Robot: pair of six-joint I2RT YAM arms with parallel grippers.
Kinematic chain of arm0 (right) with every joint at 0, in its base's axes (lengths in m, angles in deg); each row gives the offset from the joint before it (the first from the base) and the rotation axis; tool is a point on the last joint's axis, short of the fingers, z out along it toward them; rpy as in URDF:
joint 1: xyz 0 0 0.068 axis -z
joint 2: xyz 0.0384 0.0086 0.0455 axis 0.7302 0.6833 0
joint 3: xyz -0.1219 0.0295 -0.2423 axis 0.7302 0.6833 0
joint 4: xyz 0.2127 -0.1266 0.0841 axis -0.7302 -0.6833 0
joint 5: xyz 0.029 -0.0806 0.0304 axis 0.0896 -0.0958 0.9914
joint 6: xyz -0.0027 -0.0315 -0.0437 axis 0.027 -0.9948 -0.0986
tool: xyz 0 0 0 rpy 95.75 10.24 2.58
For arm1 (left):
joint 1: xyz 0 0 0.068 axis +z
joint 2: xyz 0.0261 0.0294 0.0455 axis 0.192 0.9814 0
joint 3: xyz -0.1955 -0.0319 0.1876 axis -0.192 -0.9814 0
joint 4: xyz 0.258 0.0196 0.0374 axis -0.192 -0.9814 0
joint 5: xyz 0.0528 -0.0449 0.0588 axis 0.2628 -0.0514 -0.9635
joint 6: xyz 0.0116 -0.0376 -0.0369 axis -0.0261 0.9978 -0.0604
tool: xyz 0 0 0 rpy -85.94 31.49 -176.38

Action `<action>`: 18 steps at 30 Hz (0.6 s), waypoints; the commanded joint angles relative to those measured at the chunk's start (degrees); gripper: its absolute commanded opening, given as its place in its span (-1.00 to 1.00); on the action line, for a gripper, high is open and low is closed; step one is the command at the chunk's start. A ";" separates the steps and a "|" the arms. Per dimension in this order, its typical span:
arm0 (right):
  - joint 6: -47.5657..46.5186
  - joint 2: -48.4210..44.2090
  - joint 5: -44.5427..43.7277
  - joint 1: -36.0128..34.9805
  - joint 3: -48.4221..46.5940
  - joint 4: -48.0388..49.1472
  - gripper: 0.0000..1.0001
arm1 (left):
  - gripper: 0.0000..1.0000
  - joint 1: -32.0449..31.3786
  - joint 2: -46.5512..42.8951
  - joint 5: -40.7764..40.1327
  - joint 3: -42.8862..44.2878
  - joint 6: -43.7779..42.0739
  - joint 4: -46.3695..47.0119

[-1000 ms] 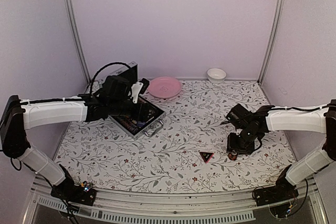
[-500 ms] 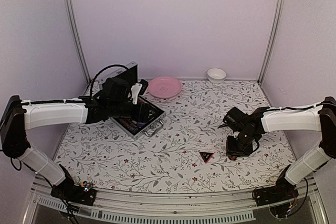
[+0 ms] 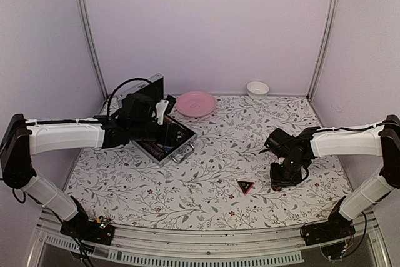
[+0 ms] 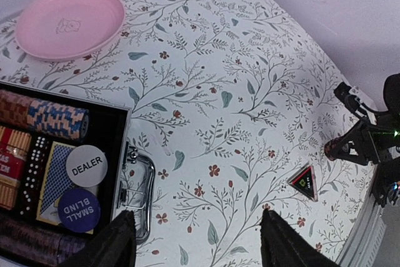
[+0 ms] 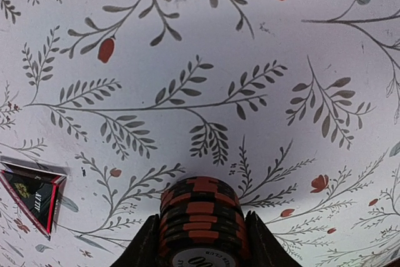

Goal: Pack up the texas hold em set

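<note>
The silver case [image 3: 164, 143] lies open at the left of the table, lid up at the back. The left wrist view shows its black lining [image 4: 115, 132], chip stacks [image 4: 57, 120], cards, DEALER and SMALL BLIND discs and the metal handle [image 4: 139, 186]. My left gripper [image 3: 171, 132] is open and empty, hovering over the case's front edge; it also shows in the left wrist view [image 4: 197, 239]. My right gripper [image 3: 279, 181] is shut on a red-and-black chip stack [image 5: 200, 220] low at the table. The black-and-red triangle [image 3: 245, 186] lies just left of it and also shows in the right wrist view [image 5: 31, 195].
A pink plate [image 3: 195, 103] sits behind the case at the back. A small white bowl [image 3: 257, 88] stands at the back wall, right of the plate. Metal posts and walls close in the table's left, right and back sides.
My right gripper has shifted slightly left and settled lower around the chip stack. My left gripper has stayed still over the case.
</note>
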 commanded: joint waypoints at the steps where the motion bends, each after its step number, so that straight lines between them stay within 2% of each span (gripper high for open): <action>1: -2.50 -1.30 -2.81 -0.26 -4.45 -4.02 -0.43 | 0.36 -0.65 -0.97 1.08 -1.54 2.63 3.43; 5: -4.88 -1.47 -2.82 -0.28 -7.88 -6.64 -0.45 | 0.35 -0.68 -1.45 2.85 -2.97 6.24 6.08; 10: -7.83 -1.11 -0.93 -2.02 -11.11 -4.61 -0.47 | 0.34 -0.60 -1.52 5.92 -4.86 12.84 9.29; 15: -11.58 2.86 1.18 -5.79 -15.44 0.59 -0.48 | 0.32 -0.60 -0.05 14.28 -7.61 24.10 15.90; 18: -14.00 7.47 1.73 -8.61 -19.67 2.17 -0.49 | 0.27 -0.60 1.30 19.95 -10.82 31.78 23.27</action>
